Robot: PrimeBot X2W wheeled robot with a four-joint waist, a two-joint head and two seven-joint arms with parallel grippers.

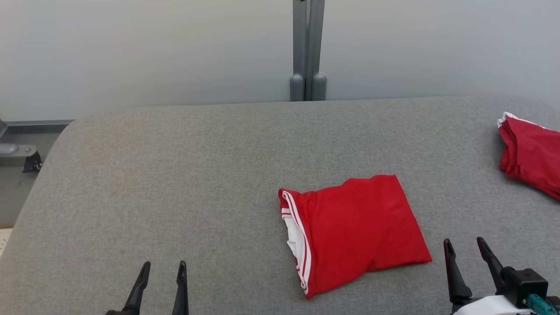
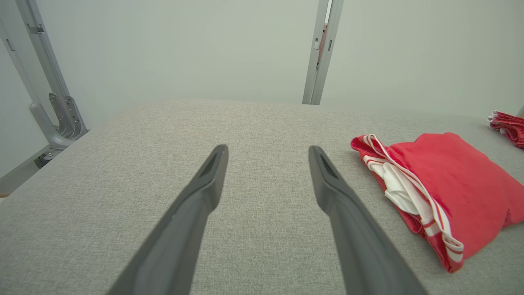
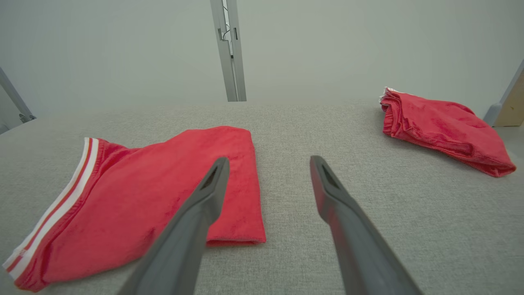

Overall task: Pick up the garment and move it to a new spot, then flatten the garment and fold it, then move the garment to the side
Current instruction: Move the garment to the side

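**Garment position.** The folded red garment [image 1: 356, 229] lies on the grey table [image 1: 175, 175], right of centre in the head view. Its edge with the white stripes faces the robot's left.

**Right gripper.** The right gripper [image 1: 463, 241] stands just beside the garment's near right corner, apart from the fabric. Its fingers are spread wide and hold nothing.

**Left gripper.** The left gripper [image 1: 164, 264] stands well apart from the garment, on its striped side. Its fingers are likewise spread wide and hold nothing.

**Markings.** A white piece of fabric shows inside the striped opening. Whether it is a label or a lining cannot be told.

**Limits of view.** A second red garment [image 1: 531, 153] lies at the table's far right, well apart from the first. The head view's edge cuts it off, while the right wrist view shows it whole. The bottom edge of the head view cuts off both gripper bodies.
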